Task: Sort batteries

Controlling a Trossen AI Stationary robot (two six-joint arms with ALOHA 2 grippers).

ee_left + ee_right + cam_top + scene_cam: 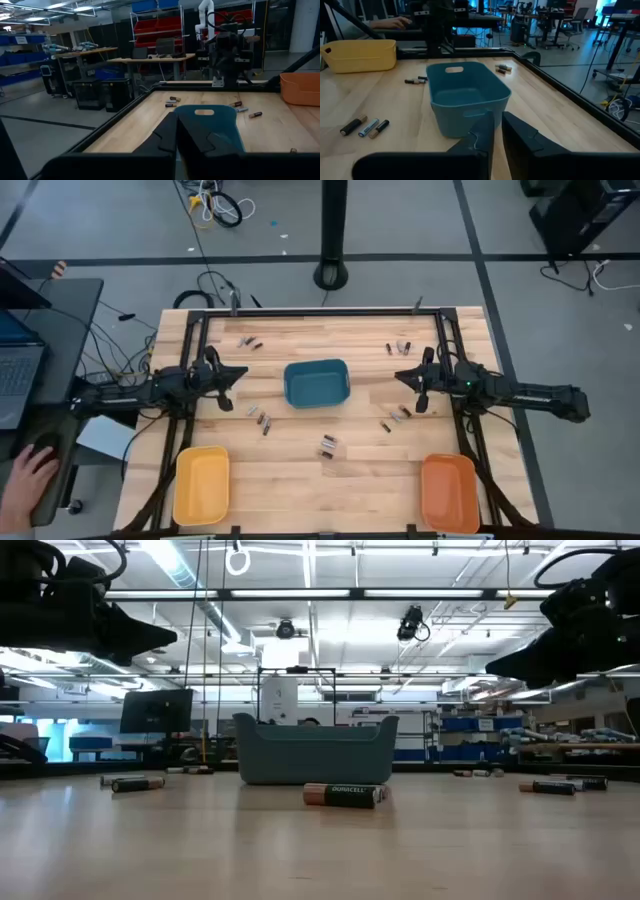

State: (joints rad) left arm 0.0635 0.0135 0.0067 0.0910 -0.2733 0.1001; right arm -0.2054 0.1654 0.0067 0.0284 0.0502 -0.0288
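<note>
Several small batteries lie on their sides in loose groups on the wooden table: far left, far right, left of centre, near centre and right. One dark cell with a copper end lies in front of the blue tray. My left gripper hovers left of the blue tray, shut and holding nothing. My right gripper hovers right of it, its fingers all but together and holding nothing. Both point level at the tray.
A yellow tray stands at the near left corner and an orange tray at the near right. A black frame borders the table. A person's hand rests on a mouse off the table's left side.
</note>
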